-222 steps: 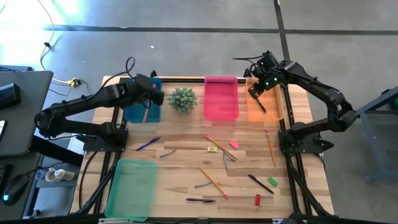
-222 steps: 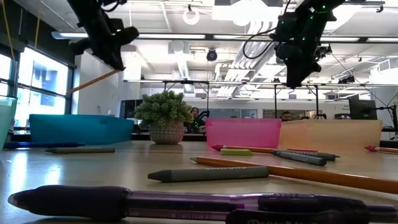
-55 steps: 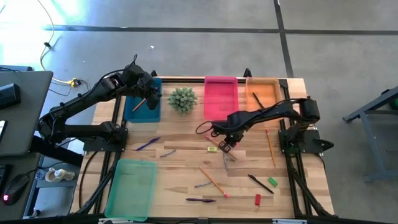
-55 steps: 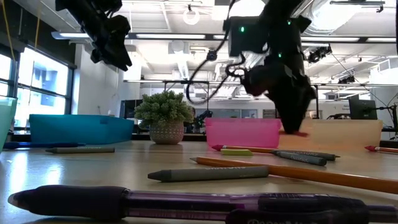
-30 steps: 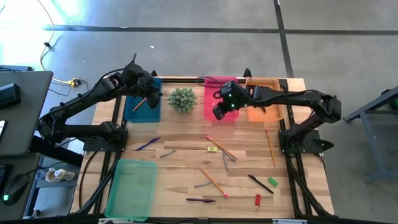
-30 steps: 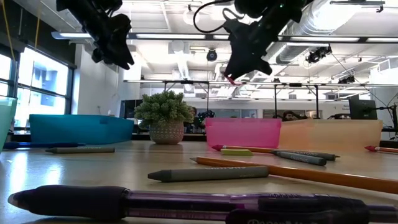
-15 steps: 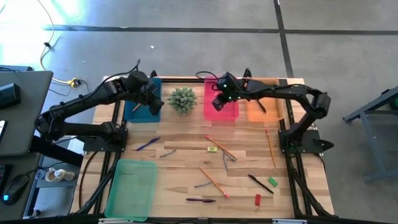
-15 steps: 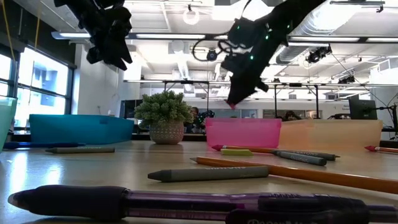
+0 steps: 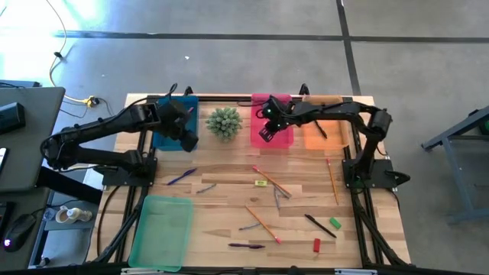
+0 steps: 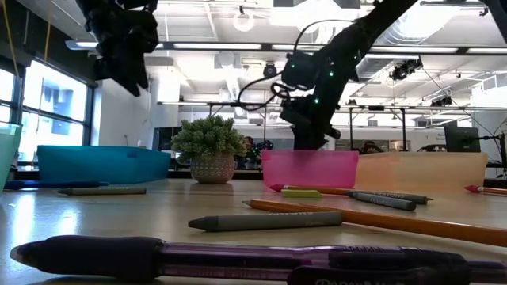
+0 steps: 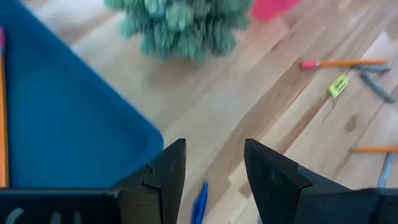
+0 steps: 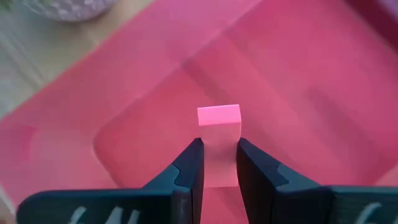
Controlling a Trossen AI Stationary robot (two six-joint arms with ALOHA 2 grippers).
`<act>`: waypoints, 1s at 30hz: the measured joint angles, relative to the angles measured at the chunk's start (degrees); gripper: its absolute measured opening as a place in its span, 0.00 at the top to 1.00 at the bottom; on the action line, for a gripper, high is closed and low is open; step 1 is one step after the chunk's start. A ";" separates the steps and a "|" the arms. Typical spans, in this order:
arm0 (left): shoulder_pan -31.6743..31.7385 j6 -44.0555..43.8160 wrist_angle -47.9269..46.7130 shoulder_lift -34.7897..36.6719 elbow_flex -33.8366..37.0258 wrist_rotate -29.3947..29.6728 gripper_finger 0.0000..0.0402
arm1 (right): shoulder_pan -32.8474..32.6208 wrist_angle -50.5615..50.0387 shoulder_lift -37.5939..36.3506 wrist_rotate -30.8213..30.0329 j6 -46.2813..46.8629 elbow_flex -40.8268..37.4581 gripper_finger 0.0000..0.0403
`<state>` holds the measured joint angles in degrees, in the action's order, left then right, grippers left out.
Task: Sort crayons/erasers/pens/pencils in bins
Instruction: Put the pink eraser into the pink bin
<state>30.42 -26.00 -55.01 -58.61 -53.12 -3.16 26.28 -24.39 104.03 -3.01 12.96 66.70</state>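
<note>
My right gripper [image 12: 217, 144] hangs over the pink bin [image 9: 276, 137], shut on a pink eraser [image 12: 219, 118]. In the low view it [image 10: 307, 136] stands just above the bin's rim [image 10: 309, 169]. My left gripper [image 11: 214, 146] is open, with nothing between its fingers, above the near right corner of the blue bin [image 9: 164, 137]. An orange pencil [image 11: 2, 106] lies in that bin. More pencils [image 9: 271, 182], pens [image 9: 182, 176], crayons [image 9: 208, 186] and erasers [image 9: 261, 183] lie loose on the tabletop. My right gripper pinches the pink eraser by its two long sides [image 12: 219, 149] between its two fingers. The fingers point down at the pink bin's floor. The eraser's free end sticks out past the fingertips, and the eraser is clear of the bin.
A potted green plant [image 9: 224, 122] stands between the blue and pink bins. The orange bin [image 9: 330, 134] at the far right holds a dark pen [image 9: 315, 124]. The light green bin [image 9: 162, 231] sits at the near left. A red eraser [image 9: 316, 244] and a green one [image 9: 335, 223] lie near right.
My right gripper has come down over the pink bin with the pink eraser still in its fingers, tipping to point at the bin's floor. My left gripper has drawn back from over the blue bin toward the table's near edge and has opened.
</note>
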 joint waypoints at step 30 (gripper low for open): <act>-19.94 -22.21 -8.10 0.00 9.84 3.43 0.63 | 1.16 -1.26 1.51 3.98 -1.22 0.00 0.66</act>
<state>10.49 -48.21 -63.12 -58.61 -43.29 0.27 27.44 -25.65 105.54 0.98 11.73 66.70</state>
